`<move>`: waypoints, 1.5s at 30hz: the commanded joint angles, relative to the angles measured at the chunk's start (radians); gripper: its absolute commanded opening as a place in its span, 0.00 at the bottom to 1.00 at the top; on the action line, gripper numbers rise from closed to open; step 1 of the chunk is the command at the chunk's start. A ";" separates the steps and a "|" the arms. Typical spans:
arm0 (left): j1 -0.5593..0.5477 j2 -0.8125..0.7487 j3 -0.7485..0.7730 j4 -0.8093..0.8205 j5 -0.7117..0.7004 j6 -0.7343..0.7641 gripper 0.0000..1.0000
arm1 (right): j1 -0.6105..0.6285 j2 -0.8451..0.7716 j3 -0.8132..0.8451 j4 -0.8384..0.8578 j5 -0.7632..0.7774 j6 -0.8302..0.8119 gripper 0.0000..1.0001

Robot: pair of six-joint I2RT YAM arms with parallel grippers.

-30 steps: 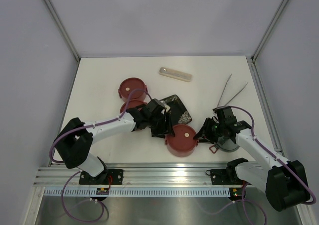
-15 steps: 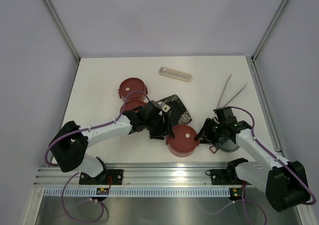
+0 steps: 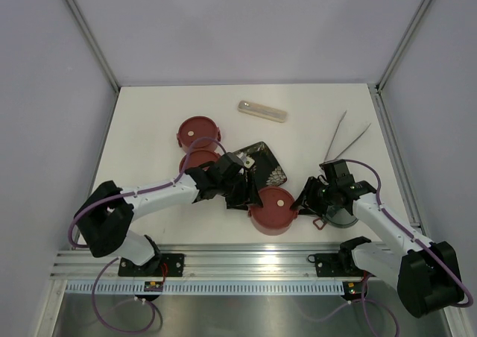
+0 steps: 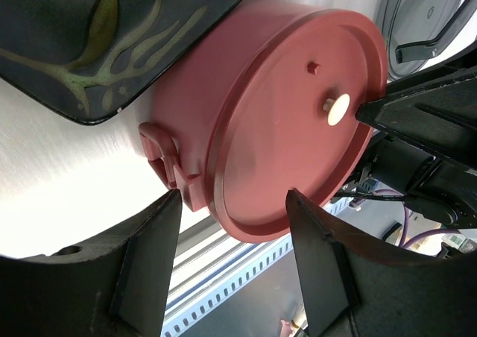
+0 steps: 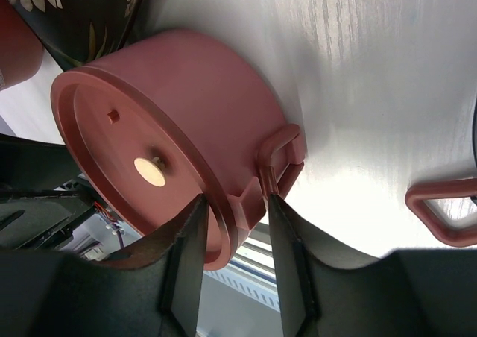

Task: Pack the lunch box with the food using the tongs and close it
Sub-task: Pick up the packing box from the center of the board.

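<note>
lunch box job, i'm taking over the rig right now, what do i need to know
Left tool: open, straddling the near bowl at its rim.
Right tool: around that bowl's side lug; grip unclear.
Things: near bowl lidded, in front of the plate; other two bowls lidded, to the plate's left, unstacked; grey top lid right of the near bowl; tongs lying far right.
Done: no loose food in sight.
Left: probably stack, fit top lid, close.

The left pincer (image 3: 237, 188) reaches rightward, spread wide; the right pincer (image 3: 304, 196) faces it, narrower, grip unclear.
</note>
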 commanded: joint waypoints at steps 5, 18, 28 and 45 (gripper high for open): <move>-0.008 0.026 -0.009 0.081 0.018 -0.008 0.57 | -0.003 0.004 0.042 0.020 -0.013 0.001 0.41; -0.008 0.026 -0.020 0.081 0.018 -0.014 0.48 | -0.001 0.023 0.062 0.034 -0.007 -0.010 0.33; -0.008 0.006 0.017 0.031 -0.008 0.004 0.02 | -0.003 0.000 0.084 -0.009 -0.007 -0.030 0.00; -0.009 -0.070 0.207 -0.176 -0.015 0.079 0.00 | -0.001 -0.068 0.269 -0.207 -0.016 -0.067 0.00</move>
